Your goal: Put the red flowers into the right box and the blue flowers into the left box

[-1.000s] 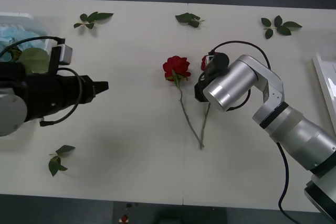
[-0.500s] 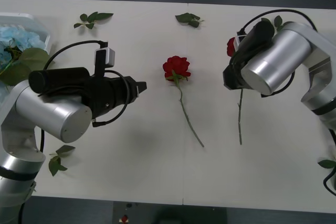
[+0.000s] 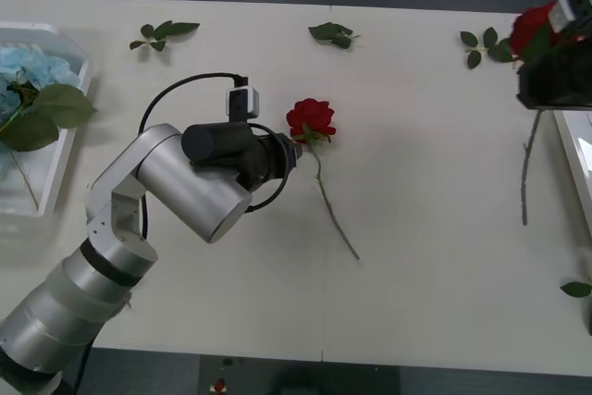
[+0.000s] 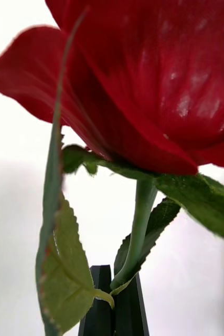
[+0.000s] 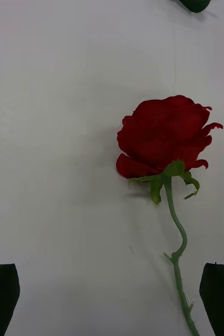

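While the right gripper [image 4: 114, 302] carries one rose [image 3: 533, 27], clamped on its stem beside the right box [image 3: 575, 150], the wide-open left gripper [image 3: 294, 155] is nearer the table rose [image 5: 164, 137], stem running back between its fingers.

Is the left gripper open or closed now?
Open. The left gripper has its black fingers at both corners, apart, above the rose on the table.

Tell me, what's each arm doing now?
Right gripper shut on a red rose near right box. Left gripper open over second rose. Nothing blocking.
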You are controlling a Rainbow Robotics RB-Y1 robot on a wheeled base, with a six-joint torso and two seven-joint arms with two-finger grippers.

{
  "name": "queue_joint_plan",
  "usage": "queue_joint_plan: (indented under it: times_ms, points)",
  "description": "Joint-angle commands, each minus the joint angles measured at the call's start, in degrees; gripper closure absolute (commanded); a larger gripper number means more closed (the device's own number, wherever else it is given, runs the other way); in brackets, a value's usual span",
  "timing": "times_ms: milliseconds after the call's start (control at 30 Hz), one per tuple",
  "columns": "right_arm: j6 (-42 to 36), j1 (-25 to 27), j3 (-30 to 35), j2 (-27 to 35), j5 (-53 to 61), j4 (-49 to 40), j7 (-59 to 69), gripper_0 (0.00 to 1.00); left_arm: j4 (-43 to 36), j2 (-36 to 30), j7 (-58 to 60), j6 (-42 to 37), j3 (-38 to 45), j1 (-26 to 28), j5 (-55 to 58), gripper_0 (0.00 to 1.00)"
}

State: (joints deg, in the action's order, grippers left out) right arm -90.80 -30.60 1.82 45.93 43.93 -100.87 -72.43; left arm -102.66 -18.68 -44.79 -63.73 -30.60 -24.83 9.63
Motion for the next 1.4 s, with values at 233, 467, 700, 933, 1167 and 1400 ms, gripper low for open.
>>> queue_joint_plan:
  times_ms: [233, 467, 700, 933, 1167, 1400]
  points:
    - [-4.30, 4.94, 22.44, 3.99, 2.21, 9.47, -23.81, 1.00, 9.76, 3.22, 5.41, 0.45, -6.84, -9.54, -2.16, 0.00]
    - [2.03, 4.94, 27.63, 6.98, 1.16, 21.51, -34.54, 1.00, 17.05, 4.53, 6.64, 3.53, -10.71, -14.02, -2.24, 0.00]
    - [12.49, 4.94, 27.63, 8.12, 1.07, 30.82, -40.60, 1.00, 23.47, 6.20, 7.43, 6.43, -12.99, -17.45, -2.24, 0.00]
    - [20.75, 4.94, 26.92, 8.03, 0.72, 37.50, -42.89, 1.00, 28.83, 8.23, 8.31, 8.80, -14.58, -19.82, -2.16, 0.00]
    - [27.96, 4.94, 26.31, 8.03, -1.83, 41.90, -42.54, 1.00, 29.36, 8.75, 8.40, 9.06, -15.37, -19.82, -2.16, 0.00]
    - [33.58, 4.94, 25.52, 8.03, -2.88, 44.18, -42.54, 1.00, 29.97, 8.75, 8.49, 9.06, -15.63, -19.73, -2.24, 0.00]
